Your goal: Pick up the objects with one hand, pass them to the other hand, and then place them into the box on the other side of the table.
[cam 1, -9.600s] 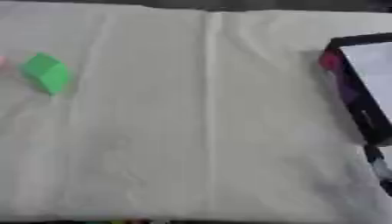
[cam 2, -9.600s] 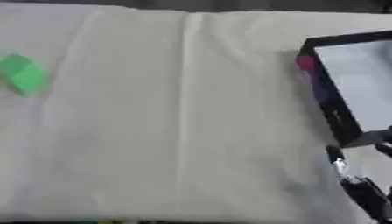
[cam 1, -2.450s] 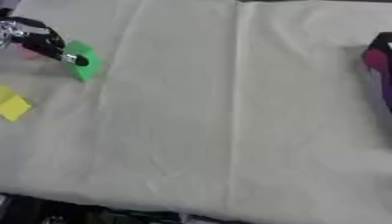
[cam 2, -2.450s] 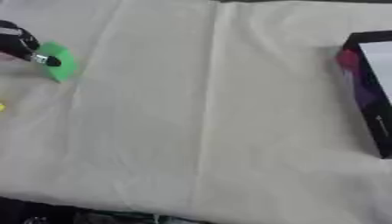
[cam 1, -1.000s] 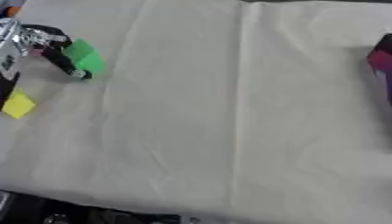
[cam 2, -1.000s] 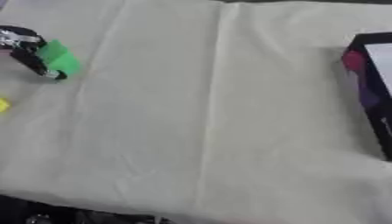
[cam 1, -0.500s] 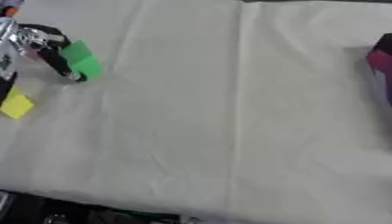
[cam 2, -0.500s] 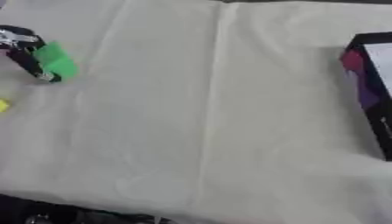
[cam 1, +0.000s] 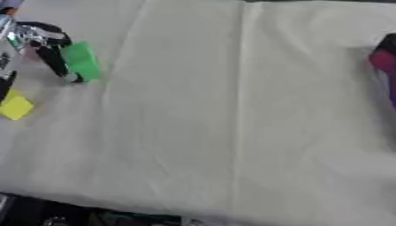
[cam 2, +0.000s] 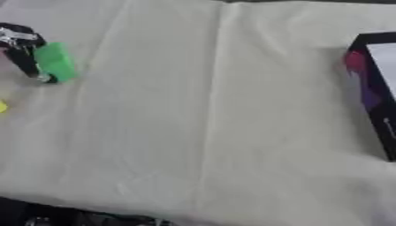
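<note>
Green block (cam 1: 81, 60) against left hand (cam 1: 43, 46)

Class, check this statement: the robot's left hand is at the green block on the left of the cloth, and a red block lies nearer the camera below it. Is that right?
Not quite: the block below the left robot hand is yellow, not red, as the left eye view shows. The hand is indeed at the green block.

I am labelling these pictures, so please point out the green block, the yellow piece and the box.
green block (cam 1: 82, 61), left eye view, middle of its top face.
yellow piece (cam 1: 15, 106), left eye view, its centre.
box (cam 2: 370, 95), right eye view, its dark side wall.
</note>
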### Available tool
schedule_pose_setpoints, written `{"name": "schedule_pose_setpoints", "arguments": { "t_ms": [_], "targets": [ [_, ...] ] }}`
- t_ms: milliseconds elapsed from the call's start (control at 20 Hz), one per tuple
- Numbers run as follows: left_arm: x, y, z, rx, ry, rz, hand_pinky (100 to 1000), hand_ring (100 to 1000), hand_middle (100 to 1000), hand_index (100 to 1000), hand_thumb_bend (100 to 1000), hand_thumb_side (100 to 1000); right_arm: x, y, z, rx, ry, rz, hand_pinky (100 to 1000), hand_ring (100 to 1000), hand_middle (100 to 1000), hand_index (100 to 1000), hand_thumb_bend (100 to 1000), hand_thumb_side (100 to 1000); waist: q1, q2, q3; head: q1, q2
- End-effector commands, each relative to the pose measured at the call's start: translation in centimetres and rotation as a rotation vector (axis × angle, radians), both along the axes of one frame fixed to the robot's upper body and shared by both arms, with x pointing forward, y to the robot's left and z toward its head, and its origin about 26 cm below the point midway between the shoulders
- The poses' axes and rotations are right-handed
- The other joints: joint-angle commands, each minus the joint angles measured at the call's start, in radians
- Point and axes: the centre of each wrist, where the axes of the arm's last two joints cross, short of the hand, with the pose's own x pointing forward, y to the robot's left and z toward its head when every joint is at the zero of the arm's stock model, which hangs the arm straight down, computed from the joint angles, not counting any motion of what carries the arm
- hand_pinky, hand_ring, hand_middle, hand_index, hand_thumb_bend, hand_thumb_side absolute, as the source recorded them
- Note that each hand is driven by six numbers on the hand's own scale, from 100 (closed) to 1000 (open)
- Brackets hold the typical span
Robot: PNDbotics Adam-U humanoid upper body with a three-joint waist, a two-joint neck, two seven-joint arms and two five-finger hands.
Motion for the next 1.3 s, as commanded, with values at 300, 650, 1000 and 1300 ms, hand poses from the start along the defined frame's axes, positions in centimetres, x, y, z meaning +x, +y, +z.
{"name": "schedule_pose_setpoints", "arguments": {
  "t_ms": [300,650,1000,1300],
  "targets": [
    [-1.6,-0.8,3.7,-0.094,-0.103,-0.061,797,686,597,509,100,222,0.1,-0.6,0.9,-0.039,-0.025,0.035,665,721,714,759,710,132,-0.014,-0.029,0.002,-0.022,0.001],
    [-3.0,-2.2,5.0,-0.188,-0.176,-0.105,773,650,575,481,100,240,0.4,-0.8,1.3,-0.062,-0.018,0.070,665,721,714,761,712,132,-0.022,-0.029,0.004,-0.044,0.000],
    [-4.1,-4.1,4.6,-0.281,-0.222,-0.174,767,625,562,468,100,307,1.1,-1.3,2.3,-0.118,-0.012,0.122,669,725,717,763,718,132,-0.028,-0.031,-0.002,-0.063,0.000],
    [-5.1,-6.1,4.2,-0.332,-0.266,-0.270,753,611,555,461,100,288,2.0,-2.2,4.1,-0.199,0.008,0.171,678,738,730,770,729,133,-0.037,-0.034,-0.007,-0.081,0.000]
  ]
}}
